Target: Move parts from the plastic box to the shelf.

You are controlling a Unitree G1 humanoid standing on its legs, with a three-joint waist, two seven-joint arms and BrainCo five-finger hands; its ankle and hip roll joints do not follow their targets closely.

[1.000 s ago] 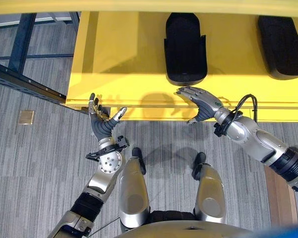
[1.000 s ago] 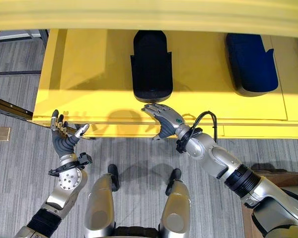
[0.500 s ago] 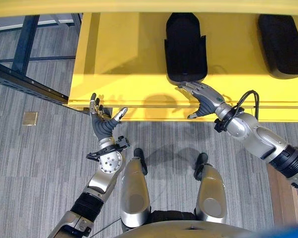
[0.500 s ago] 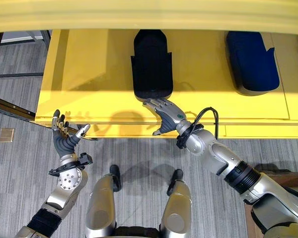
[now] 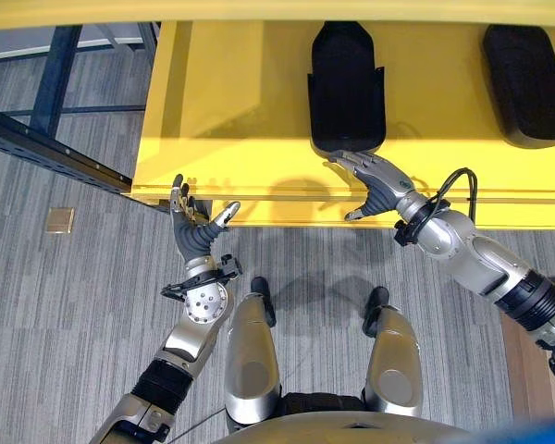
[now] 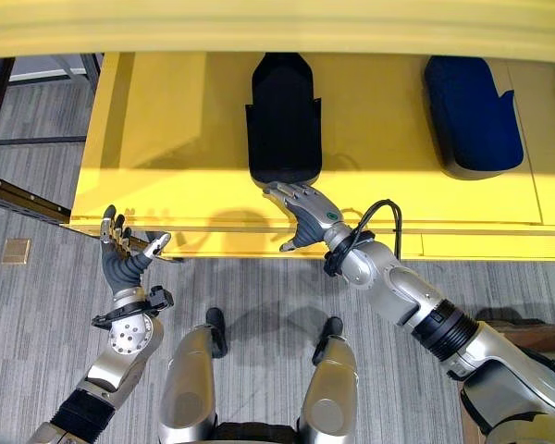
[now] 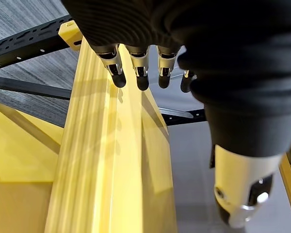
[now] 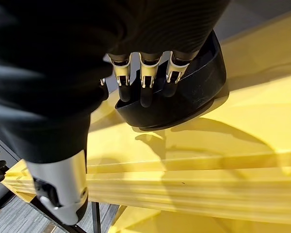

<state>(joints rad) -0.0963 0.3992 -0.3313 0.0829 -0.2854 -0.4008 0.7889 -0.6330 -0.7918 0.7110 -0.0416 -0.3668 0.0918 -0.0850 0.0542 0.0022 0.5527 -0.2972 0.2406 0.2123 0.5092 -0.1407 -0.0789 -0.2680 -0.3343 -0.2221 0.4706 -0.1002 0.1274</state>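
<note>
Fingers of my right hand (image 5: 375, 180) are straight and a little spread, with the thumb apart, and they hold nothing; their dark tips reach to the near end of the black part (image 5: 346, 88) in the middle of the yellow box (image 5: 231, 111), and I cannot tell if they touch it already. This part lies flat on the yellow bottom, its long side going away from me. A second dark part (image 5: 527, 83) lies further to the right in the same box, well apart from the first one. My left hand (image 5: 192, 227) stands upright at the near left corner of the box, palm open, fingers relaxed and empty, its tips just at the yellow front rim (image 7: 106, 160), which I see from the left wrist view close under the fingers. Between my right hand and the part there is nothing, and the hand is over this rim. On the left of the box a dark metal frame (image 5: 51, 153) runs slanted over the grey carpet floor (image 5: 55, 314), and a small brass plate (image 5: 59, 219) sits in the floor near it. Compared with one second ago, my right hand has moved forward from the rim to the end of the black part, while the left hand has stayed almost in the same place.
</note>
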